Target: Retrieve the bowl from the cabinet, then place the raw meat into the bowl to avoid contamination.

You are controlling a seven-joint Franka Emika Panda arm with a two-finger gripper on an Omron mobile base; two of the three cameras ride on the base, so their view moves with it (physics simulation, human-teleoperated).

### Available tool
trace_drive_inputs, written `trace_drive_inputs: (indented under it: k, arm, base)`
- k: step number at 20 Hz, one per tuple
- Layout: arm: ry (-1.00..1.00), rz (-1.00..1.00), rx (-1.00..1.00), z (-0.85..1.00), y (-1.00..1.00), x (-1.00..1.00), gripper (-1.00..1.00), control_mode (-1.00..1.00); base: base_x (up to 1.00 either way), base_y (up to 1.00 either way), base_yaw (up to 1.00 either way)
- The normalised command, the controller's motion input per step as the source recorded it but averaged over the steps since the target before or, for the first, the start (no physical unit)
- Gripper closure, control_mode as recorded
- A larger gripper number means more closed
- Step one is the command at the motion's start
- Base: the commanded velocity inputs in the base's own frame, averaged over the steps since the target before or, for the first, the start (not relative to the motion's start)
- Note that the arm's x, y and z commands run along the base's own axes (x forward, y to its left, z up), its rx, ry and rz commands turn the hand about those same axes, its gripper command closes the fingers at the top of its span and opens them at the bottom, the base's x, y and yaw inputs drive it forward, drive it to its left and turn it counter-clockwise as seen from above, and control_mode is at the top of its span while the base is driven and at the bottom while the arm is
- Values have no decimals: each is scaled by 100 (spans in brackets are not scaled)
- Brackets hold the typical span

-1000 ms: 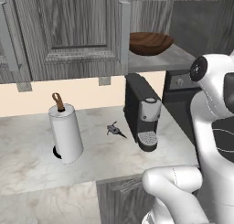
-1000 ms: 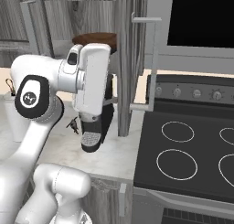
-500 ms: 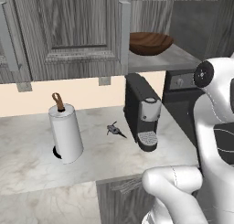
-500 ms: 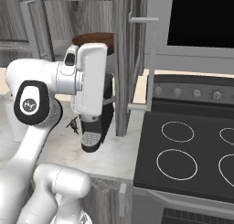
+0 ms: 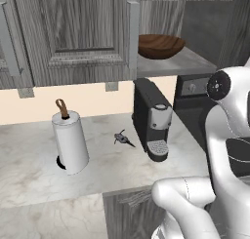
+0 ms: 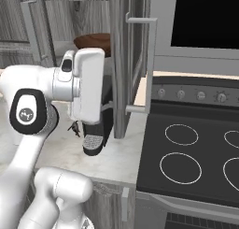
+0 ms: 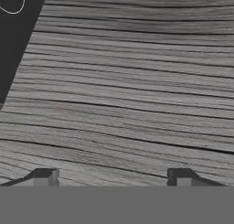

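Pincer (image 7: 112, 176) spread wide, gripping nothing, tips facing grey wood-grain cabinet (image 7: 137, 95) panel. Round dark-brown wooden bowl (image 5: 160, 45) up on plain shelf beyond; tiny spiky raw meat (image 5: 123, 138) down on marbled counter (image 5: 29, 169).

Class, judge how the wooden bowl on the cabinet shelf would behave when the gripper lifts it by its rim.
The bowl looks rigid, so it should not flex. Being wide and shallow, it would probably tilt when pinched at one edge. Its smooth rim may slip between narrow fingers.
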Motion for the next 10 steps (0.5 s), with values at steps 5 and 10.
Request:
trace_drive_inputs:
  k: [5, 10]
  arm:
    - [0, 5, 0, 0, 14, -11, -100, -100]
    - [0, 7, 0, 0, 28, -16, -100, -100]
  base:
    - [0, 0, 0]
    - [0, 0, 0]
